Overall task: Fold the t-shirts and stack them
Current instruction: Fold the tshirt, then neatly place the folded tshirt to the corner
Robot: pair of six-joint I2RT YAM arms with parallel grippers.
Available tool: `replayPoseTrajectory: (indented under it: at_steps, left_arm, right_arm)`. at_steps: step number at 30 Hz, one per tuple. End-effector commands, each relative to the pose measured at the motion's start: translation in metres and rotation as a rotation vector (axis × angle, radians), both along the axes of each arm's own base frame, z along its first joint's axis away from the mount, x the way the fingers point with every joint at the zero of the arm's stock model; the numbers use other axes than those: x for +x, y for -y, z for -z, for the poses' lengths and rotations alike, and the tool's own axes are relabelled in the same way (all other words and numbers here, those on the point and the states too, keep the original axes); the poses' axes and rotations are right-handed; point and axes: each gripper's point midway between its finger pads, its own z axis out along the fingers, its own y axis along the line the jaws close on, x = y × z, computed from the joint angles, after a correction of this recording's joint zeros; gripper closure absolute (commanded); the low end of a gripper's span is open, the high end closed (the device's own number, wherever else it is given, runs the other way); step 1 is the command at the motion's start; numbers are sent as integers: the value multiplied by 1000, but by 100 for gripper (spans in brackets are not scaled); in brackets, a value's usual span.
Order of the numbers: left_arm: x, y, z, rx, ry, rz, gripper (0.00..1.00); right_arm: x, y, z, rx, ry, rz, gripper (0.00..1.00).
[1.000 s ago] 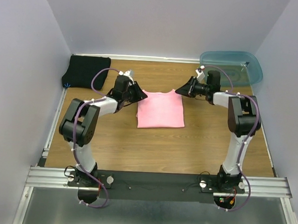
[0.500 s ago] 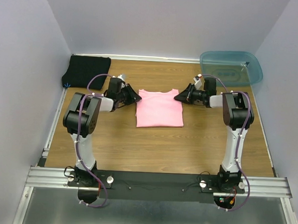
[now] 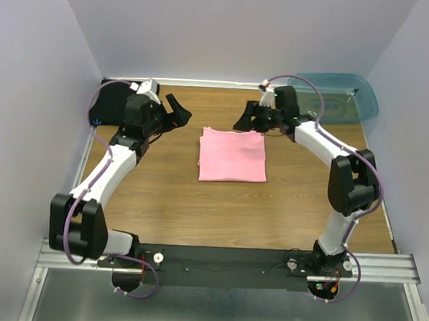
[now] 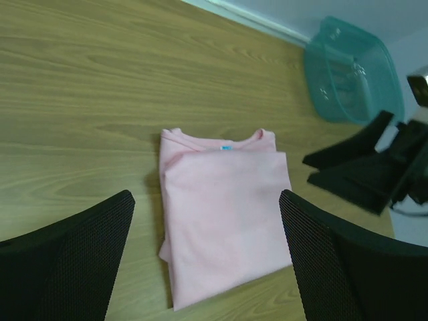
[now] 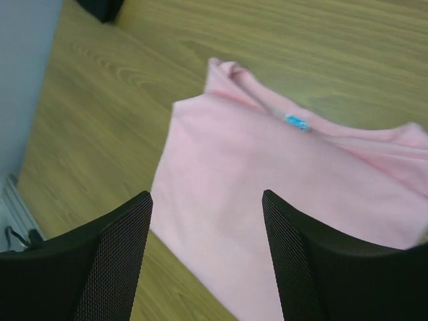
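From above, the pink t-shirt (image 3: 233, 156) lies folded in a neat rectangle in the middle of the worktop (image 3: 197, 210), collar toward the far side, while the black t-shirt (image 3: 106, 109) sits folded in the far-left corner, partly behind the left arm, probably as the base of the stack. The left hand (image 3: 175, 115) hangs between the two shirts and the right hand (image 3: 247, 119) just beyond the pink shirt's far-right corner; the blue-green bin (image 3: 347, 95) stands far right. A second ago both hands were low at the pink shirt's far corners with narrower jaws; now they are lifted off and spread apart, the fold apparently finished. In the left wrist view, the fingers (image 4: 67, 267) stand wide and empty over the pink shirt, whose blue neck label (image 4: 226, 148) shows. In the right wrist view, the fingers (image 5: 114, 261) are likewise released, holding nothing, the pink cloth flat below them.
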Motion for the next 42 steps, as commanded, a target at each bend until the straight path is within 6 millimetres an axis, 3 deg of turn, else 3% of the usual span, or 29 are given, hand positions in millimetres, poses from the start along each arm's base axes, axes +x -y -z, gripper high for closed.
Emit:
replayPoseTrajectory:
  at_steps: [1,2,4,5,10,14,18,22,33,39,41,42]
  left_arm:
    - [-31,-59,36,232,-167,-189,2]
    - [-37,-73,29,262,-154,-248,2]
    - [-54,-87,40,303,-196,-284,2]
    - [-61,-94,35,304,-184,-298,2]
    - [-94,-111,44,334,-210,-338,2]
    - [-108,-115,50,342,-219,-347,2]
    - [-117,-111,53,316,-217,-326,2]
    - [-120,-109,56,308,-217,-313,3]
    - [-115,-99,63,288,-219,-270,5]
    - [-110,-92,72,272,-216,-234,7]
    - [-107,-84,79,253,-220,-198,7]
    - [-106,-82,82,244,-226,-187,7]
  right_arm:
    - [-50,-24,26,-343,10,-40,25]
    - [-61,-30,28,-380,9,-51,25]
    - [-83,-53,31,-457,43,-67,25]
    - [-91,-60,35,-485,46,-80,25]
    - [-129,-108,49,-625,115,-145,25]
    - [-147,-134,70,-690,137,-199,27]
    - [-150,-153,85,-718,148,-225,34]
    - [-150,-157,98,-770,161,-215,42]
    - [-160,-127,153,-949,122,-219,52]
    - [-159,-114,163,-1000,122,-199,88]
    - [-159,-120,148,-965,136,-207,99]
    - [-158,-123,140,-945,142,-210,99]
